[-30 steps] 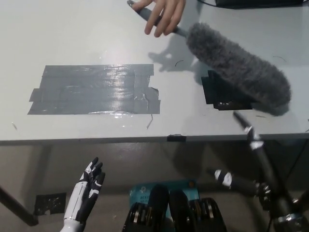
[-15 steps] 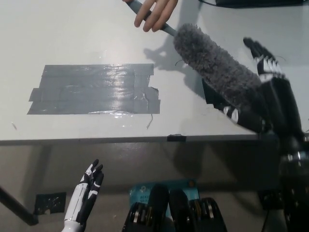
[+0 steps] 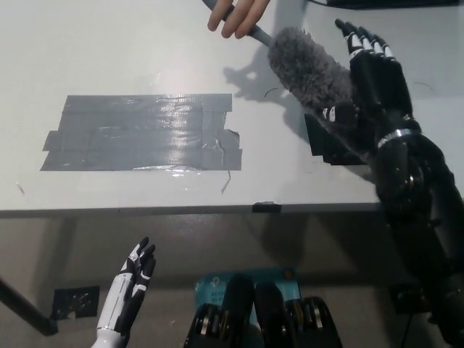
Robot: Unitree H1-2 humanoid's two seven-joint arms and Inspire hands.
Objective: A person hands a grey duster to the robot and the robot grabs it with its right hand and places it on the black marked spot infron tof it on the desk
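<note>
The grey desk (image 3: 109,58) fills most of the view, its near edge running across the middle, and a broad patch of grey tape (image 3: 141,134) lies on its left half. On the right, the black right arm reaches from the near right corner over the desk edge, and the right hand (image 3: 373,80) is raised beside the grey duster (image 3: 308,72), palm toward it, fingers stretched out and slightly apart, thumb lying near the fluffy head; it has not closed on anything, and whether the palm already touches the fibres I cannot tell. The duster is held in the air above the far right part of the desk, slanting from the person's hand (image 3: 239,13) at the far edge, which grips the thin handle, down toward the robot's hand. Beneath the head and partly hidden by the hand is the black marked spot (image 3: 326,145), near the right end of the desk. The white left hand (image 3: 130,293) rests below the desk edge at the near left, fingers straight and close together. The duster looks light, and its head is soft and bulky, so fingers should sink into the pile and need to close well in to find the stiffer core. Taking the head at its middle seems most practical, since the person occupies the handle; the fibres should not slip much.
</note>
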